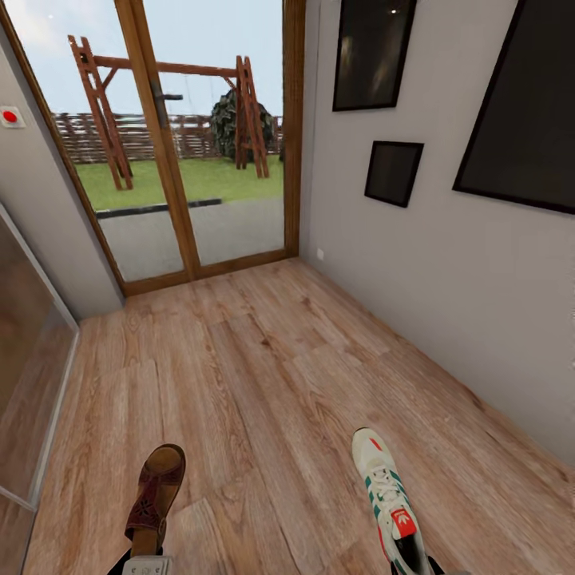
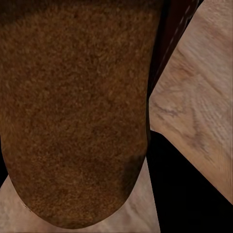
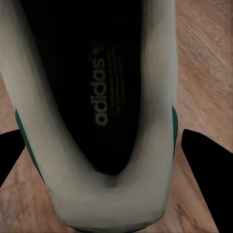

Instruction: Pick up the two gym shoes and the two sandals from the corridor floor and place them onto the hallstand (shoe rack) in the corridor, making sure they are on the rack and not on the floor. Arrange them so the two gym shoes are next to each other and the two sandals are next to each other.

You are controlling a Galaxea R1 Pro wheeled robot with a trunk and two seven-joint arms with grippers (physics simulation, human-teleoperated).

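Left tool point(image 1: 148, 565) grips 1 sandal point(image 1: 156, 489) at its heel; right tool point(image 1: 415, 565) grips 1 gym shoe point(image 1: 385, 495) likewise. Both point toward 12 o'clock above the corridor floor point(image 1: 263, 375).

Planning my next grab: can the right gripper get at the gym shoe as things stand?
Probably yes, and it seems to hold it already. The right gripper sits at the heel of the gym shoe, whose opening lies right under the wrist camera, with dark fingers on both sides and nothing between.

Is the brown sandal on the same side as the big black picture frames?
No, the sandal is at the left, while the black frames hang on the right wall.
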